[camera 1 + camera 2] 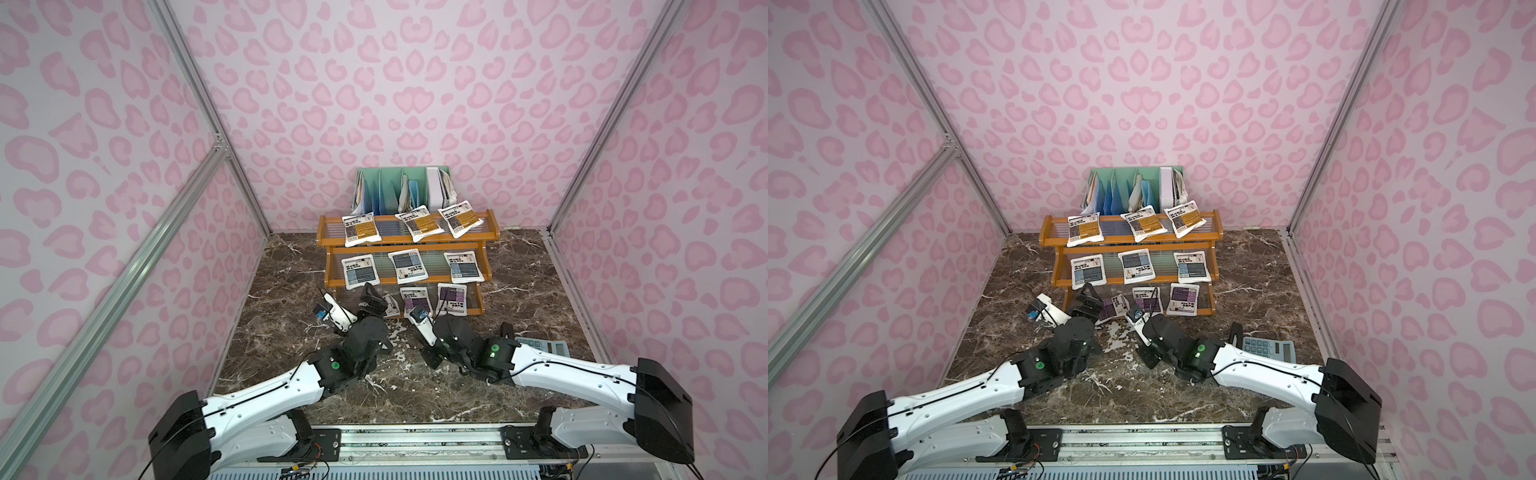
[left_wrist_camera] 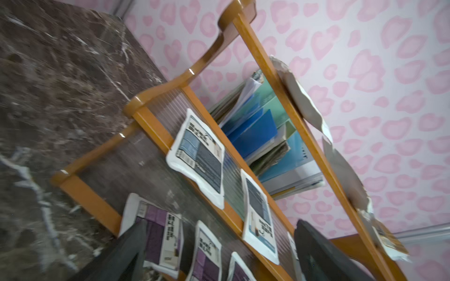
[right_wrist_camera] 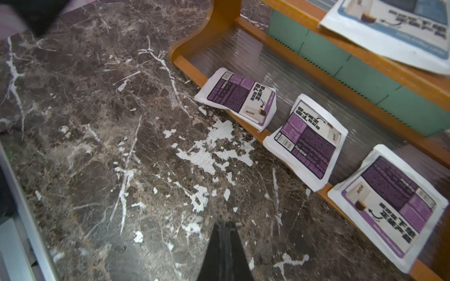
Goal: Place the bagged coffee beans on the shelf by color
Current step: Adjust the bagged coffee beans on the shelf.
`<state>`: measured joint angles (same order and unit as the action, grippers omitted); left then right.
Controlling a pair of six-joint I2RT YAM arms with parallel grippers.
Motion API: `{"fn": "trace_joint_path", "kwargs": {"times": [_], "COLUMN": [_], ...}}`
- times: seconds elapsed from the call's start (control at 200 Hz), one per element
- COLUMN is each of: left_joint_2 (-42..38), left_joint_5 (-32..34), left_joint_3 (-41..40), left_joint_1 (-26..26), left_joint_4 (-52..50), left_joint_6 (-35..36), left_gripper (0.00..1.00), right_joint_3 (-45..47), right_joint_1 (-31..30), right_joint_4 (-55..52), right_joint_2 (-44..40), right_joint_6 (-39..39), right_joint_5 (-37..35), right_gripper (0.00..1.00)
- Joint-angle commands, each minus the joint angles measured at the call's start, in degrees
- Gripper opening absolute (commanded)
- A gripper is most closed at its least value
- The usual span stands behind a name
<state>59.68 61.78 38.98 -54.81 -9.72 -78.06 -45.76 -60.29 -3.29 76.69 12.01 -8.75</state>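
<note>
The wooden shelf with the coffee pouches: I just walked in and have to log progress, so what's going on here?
Sorting by colour looks finished. The shelf holds all nine: orange-yellow pouches on top, blue pouches in the middle, purple pouches on the bottom. The left gripper is open by the leftmost purple pouch, holding nothing; the right gripper is shut and empty above the table.
</note>
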Motion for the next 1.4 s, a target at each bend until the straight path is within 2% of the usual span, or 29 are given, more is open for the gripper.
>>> {"fn": "trace_joint_path", "kwargs": {"times": [0.0, 0.175, 0.315, 0.52, 0.845, 1.395], "left_joint_2": [-4.3, -20.0, -26.9, -24.5, -23.1, -22.2], "left_joint_5": [3.2, 3.0, 3.6, 4.5, 2.8, 1.4], "left_joint_3": [0.4, -5.6, -8.3, -4.5, -4.6, -5.3], "left_joint_1": [-0.3, -0.3, -0.3, -0.3, -0.3, -0.3], "left_joint_4": [-48.2, -50.0, -44.7, -50.7, -48.6, -48.0], "left_joint_6": [-11.6, -12.4, -5.7, -7.8, -8.2, -8.1], "left_gripper": [0.98, 0.96, 0.98, 0.97, 0.97, 0.98], "right_joint_3": [-1.4, -7.7, -9.2, -12.2, -16.0, -18.9], "right_joint_1": [1.9, 2.4, 2.4, 2.4, 3.1, 3.9], "right_joint_4": [7.1, 6.7, 9.8, 10.5, 12.1, 13.6], "right_joint_2": [3.6, 13.5, 19.1, 26.4, 34.0, 35.6], "right_joint_6": [2.3, 1.5, 1.5, 0.9, -2.1, -4.9], "right_joint_5": [6.4, 9.3, 7.7, 1.3, -4.6, -6.1], "right_gripper": [0.00, 0.00, 0.00, 0.00, 0.00, 0.00]}}
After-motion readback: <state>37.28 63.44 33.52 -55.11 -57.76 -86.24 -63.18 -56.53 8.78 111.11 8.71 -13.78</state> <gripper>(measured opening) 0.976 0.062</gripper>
